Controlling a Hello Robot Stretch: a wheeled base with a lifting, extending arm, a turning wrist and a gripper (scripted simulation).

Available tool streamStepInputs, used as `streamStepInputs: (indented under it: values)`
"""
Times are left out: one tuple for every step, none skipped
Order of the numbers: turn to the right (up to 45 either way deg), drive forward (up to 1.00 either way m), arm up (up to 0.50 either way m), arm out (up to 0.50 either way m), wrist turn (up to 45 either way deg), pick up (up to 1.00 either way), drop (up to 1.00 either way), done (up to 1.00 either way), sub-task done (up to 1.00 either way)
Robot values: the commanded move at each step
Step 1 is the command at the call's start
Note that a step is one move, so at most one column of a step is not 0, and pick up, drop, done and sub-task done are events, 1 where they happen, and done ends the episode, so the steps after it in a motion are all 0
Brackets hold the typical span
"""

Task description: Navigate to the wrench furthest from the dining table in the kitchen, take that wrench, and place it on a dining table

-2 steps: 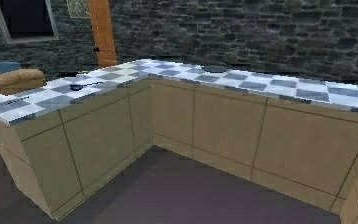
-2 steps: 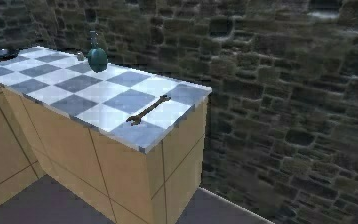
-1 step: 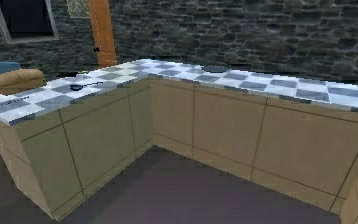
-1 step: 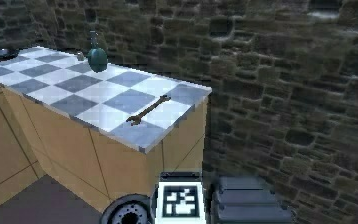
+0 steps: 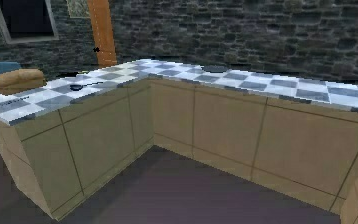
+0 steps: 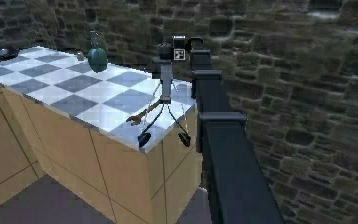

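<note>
Doing now: the take step, I think. The arm (image 6: 223,140) reaches out over the corner of the checkered counter (image 6: 77,95), and the gripper (image 6: 164,136) hangs down right at that corner.
Wrench: a small thin brownish thing (image 6: 138,118) lies on the counter top near the edge, by the fingers. It may be the wrench, but it is too small to be sure.
Jaws: they stand wide open, and the gripper holds nothing.
Touching: I cannot tell if the fingers reach the thing.
Nearby: a green-blue vase (image 6: 94,52) stands farther back, well apart from the gripper.
Next move: get a good hold, then lift straight up, clear of the top.
After that: carry it to a dining table.
Watch out: a bump could knock the thing off the edge.
</note>
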Motion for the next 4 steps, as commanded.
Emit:
streamStepInputs:
  values:
    - [0.0,0.00,0.00,0.00,45.0,0.00,0.00,0.00,0.00]
    - [0.0,0.00,0.00,0.00,45.0,0.00,0.00,0.00,0.00]
    - [0.0,0.00,0.00,0.00,36.0,0.00,0.00,0.00,0.00]
    - [0.0,0.00,-0.16,0.00,0.0,0.00,0.00,0.00,0.00]
